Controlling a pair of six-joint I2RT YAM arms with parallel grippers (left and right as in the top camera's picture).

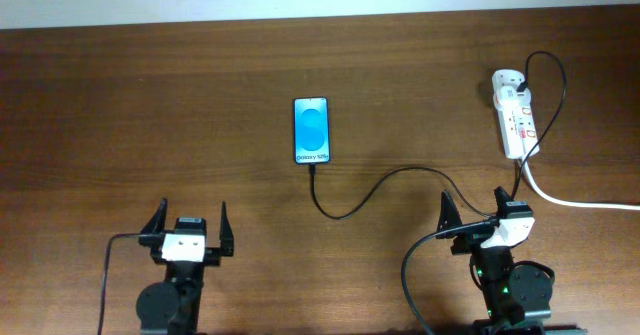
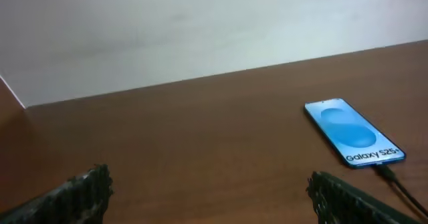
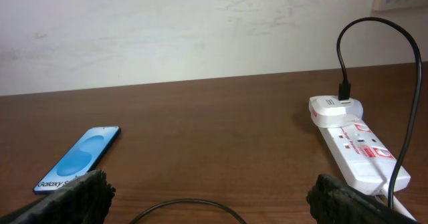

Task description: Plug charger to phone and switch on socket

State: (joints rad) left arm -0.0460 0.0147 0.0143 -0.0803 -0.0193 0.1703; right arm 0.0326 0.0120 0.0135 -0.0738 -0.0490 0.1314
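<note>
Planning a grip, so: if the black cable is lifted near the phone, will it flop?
Probably floppy: the charger lies in loose curves across the table. Likely light, being thin. Pulling may tug the socket, where it is plugged.

Dark brown wooden table [image 1: 150,105] against a plain white wall [image 3: 167,30].

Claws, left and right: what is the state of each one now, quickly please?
Left claw: open, holding nothing.
Right claw: open, holding nothing.
</note>
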